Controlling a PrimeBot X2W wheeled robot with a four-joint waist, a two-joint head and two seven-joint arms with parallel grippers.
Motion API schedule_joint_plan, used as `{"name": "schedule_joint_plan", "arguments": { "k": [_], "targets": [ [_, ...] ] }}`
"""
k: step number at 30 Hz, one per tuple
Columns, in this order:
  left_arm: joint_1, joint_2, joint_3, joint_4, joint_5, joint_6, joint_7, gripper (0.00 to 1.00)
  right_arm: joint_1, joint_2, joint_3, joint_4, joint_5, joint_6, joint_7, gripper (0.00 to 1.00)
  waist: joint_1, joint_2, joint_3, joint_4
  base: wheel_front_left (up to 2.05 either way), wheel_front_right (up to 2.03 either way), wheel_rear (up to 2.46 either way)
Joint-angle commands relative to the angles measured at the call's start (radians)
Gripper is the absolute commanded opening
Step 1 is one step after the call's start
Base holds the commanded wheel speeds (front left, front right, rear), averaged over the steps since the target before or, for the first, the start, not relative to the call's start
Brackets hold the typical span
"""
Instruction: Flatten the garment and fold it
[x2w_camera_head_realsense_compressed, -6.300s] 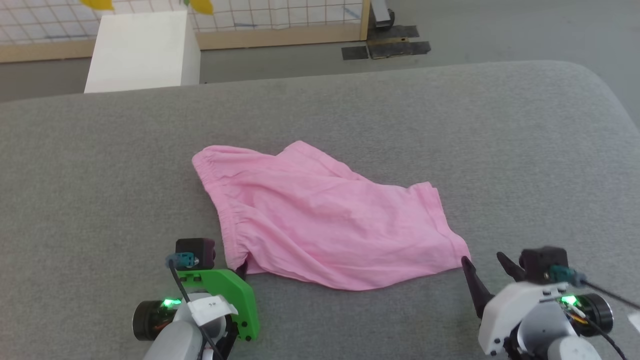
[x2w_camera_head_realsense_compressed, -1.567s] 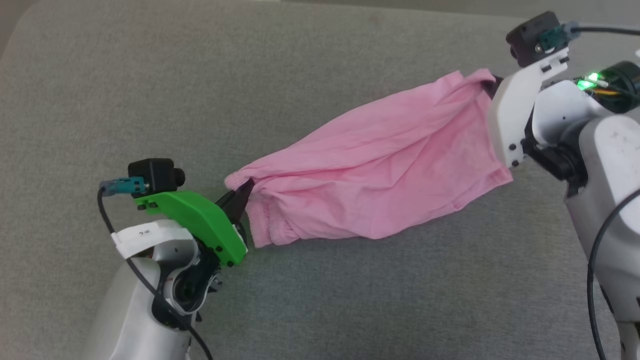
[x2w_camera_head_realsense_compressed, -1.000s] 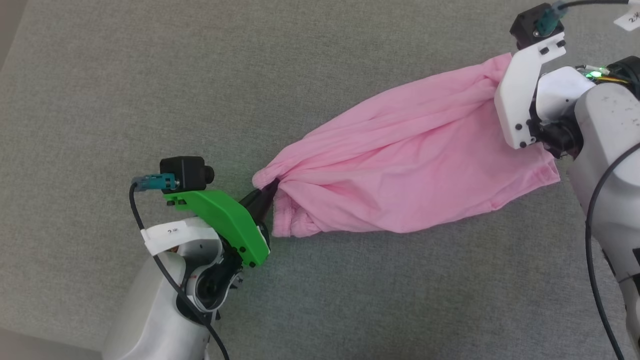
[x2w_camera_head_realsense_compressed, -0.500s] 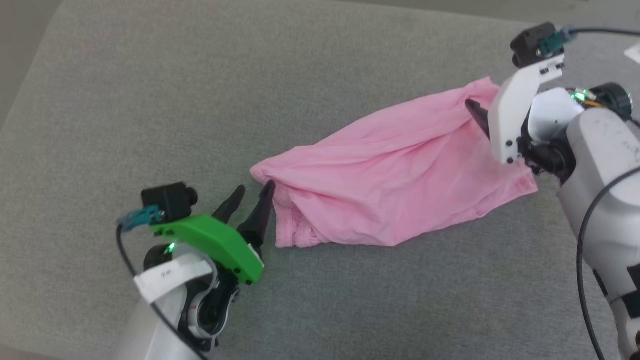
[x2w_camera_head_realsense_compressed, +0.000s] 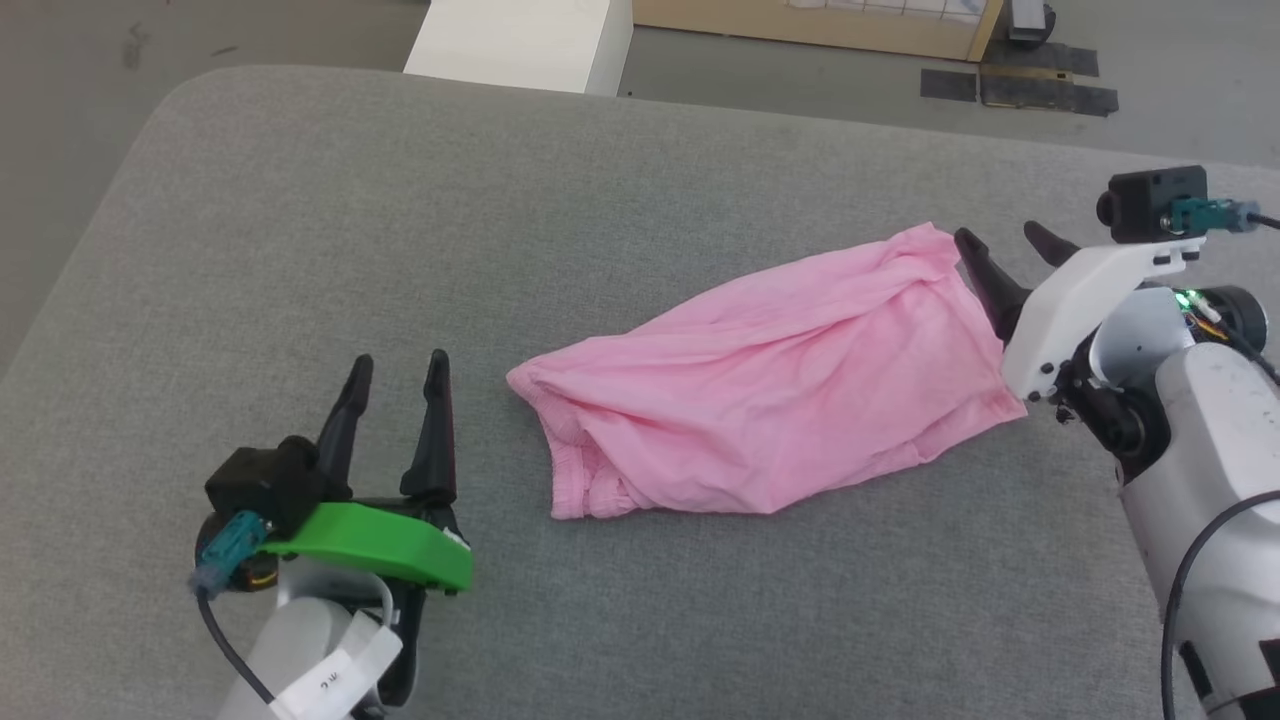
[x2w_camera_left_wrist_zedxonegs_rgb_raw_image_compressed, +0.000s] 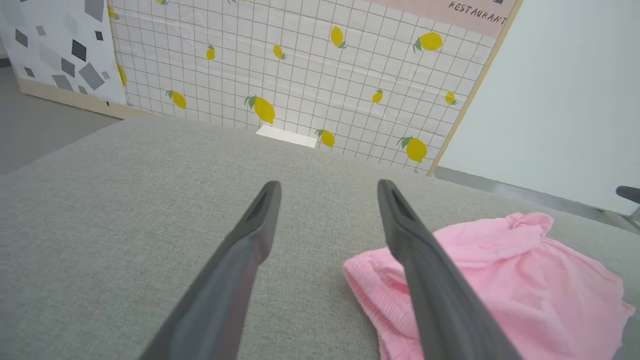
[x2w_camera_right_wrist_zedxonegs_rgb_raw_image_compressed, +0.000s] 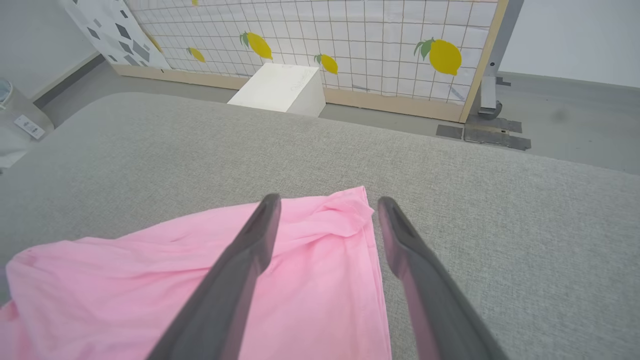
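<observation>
Released from both claws, the wrinkled light pink cloth garment (x2w_camera_head_realsense_compressed: 780, 390) lies near the grey fabric-covered counter (x2w_camera_head_realsense_compressed: 600, 200)'s middle. Wide and empty stand the left claw (x2w_camera_head_realsense_compressed: 398, 358) and the right claw (x2w_camera_head_realsense_compressed: 997, 232). Flattening looks unfinished and likely needs fresh corner grasps.

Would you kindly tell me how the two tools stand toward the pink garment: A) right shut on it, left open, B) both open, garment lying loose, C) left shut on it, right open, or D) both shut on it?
B: the left tool stands open apart from the garment, and the right tool is open at its other end, clamping nothing.
</observation>
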Motion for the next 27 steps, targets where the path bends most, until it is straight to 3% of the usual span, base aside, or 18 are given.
{"name": "schedule_joint_plan", "arguments": {
  "k": [1, 6, 13, 14, 20, 27],
  "targets": [
    [-0.016, -0.006, 0.020, -0.003, 0.041, -0.014, -0.007, 1.00, 0.016, 0.015, -0.019, 0.001, -0.010, -0.002, -0.014, 1.00, 0.0000, 0.0000, 0.002, -0.003, 0.00, 0.00, 0.00],
    [0.000, -0.057, 0.102, -0.053, 0.173, -0.065, -0.007, 1.00, 0.006, 0.069, -0.104, 0.051, -0.056, -0.002, -0.016, 1.00, 0.0000, 0.0000, 0.022, -0.009, 0.00, 0.00, 0.00],
    [0.023, -0.107, 0.160, -0.080, 0.249, -0.116, -0.008, 1.00, -0.054, 0.130, -0.249, 0.179, -0.160, -0.002, 0.014, 1.00, 0.0000, 0.0000, 0.059, 0.001, 0.00, 0.00, 0.00],
    [0.031, -0.120, 0.173, -0.082, 0.261, -0.126, -0.008, 1.00, -0.085, 0.145, -0.311, 0.247, -0.231, -0.002, 0.057, 1.00, 0.0000, 0.0000, 0.070, 0.010, 0.00, 0.00, 0.00],
    [0.045, -0.132, 0.195, -0.082, 0.267, -0.135, -0.008, 1.00, -0.139, 0.167, -0.419, 0.344, -0.376, -0.002, 0.182, 1.00, 0.0000, 0.0000, 0.082, 0.024, 0.00, 0.00, 0.00],
    [0.045, -0.136, 0.202, -0.083, 0.265, -0.140, -0.008, 1.00, -0.171, 0.188, -0.440, 0.391, -0.464, -0.002, 0.329, 0.98, 0.0000, 0.0000, 0.090, 0.038, 0.00, 0.00, 0.00]
  ]
}}
